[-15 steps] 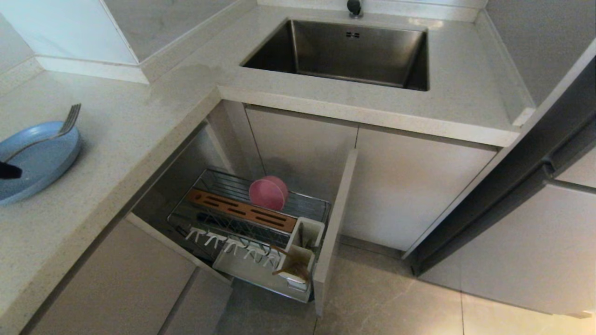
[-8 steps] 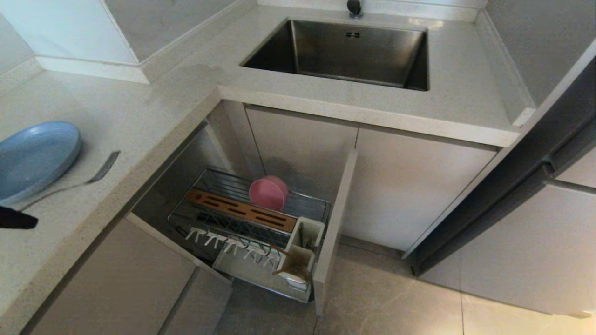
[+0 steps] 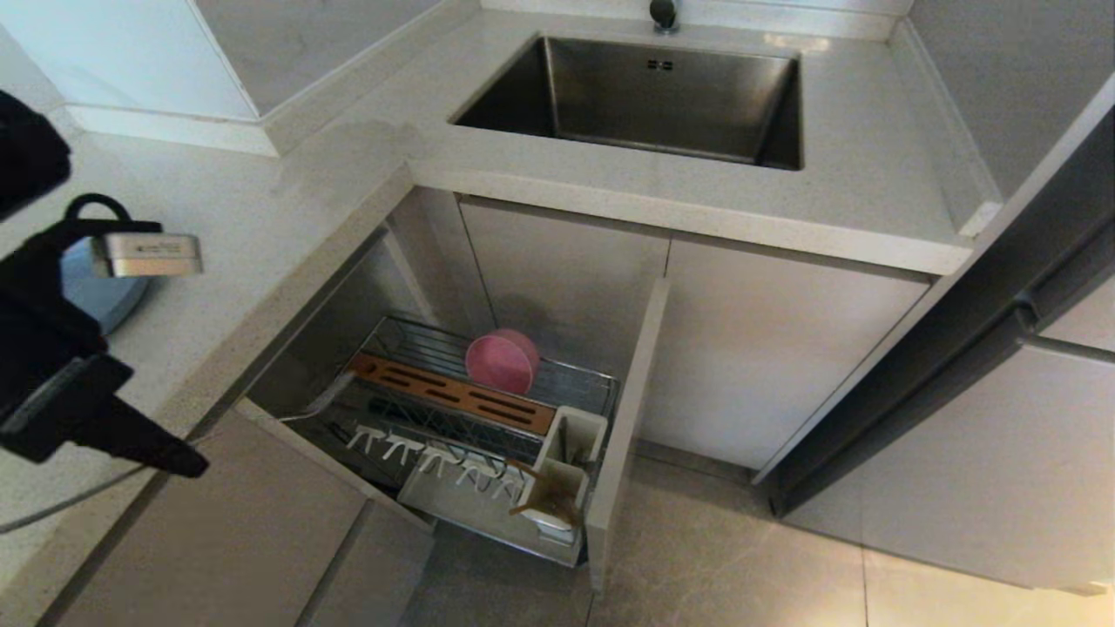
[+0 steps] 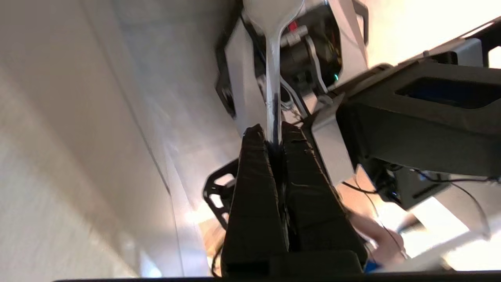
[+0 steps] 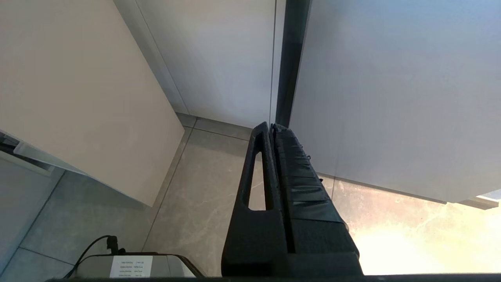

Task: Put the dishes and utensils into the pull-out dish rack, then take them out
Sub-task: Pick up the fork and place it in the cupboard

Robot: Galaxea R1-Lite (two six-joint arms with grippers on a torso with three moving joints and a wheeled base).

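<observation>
Fingers (image 4: 254, 156) of the left gripper (image 4: 270, 137) are pinched tight on the handle of the fork (image 4: 274, 78), and it's airborne! A second ago that utensil lay across the blue plate (image 3: 109, 296) with only a fingertip in sight at the far left; now the whole left arm fills that edge, out to the left of the dish rack (image 3: 470, 418) and above the counter (image 3: 261, 226). The plate stays on the counter, mostly hidden behind the arm, well left of the rack.

Moving right: in the head view a thin silver line trails from the gripper towards the rack's near left corner, most likely the fork itself, though I can't be sure. Inside the rack, the pink bowl (image 3: 501, 361) stands on edge at the back, just behind the wooden strip (image 3: 453, 392). The white cups (image 3: 566, 461) sit at the rack's right end, chopsticks (image 3: 523, 488) already poking out of the nearer one.

So the fork looks bound for those cups, plate still to come.

Right gripper (image 5: 272, 129): fingers pressed together, empty, hanging over the floor, right of the rack.
</observation>
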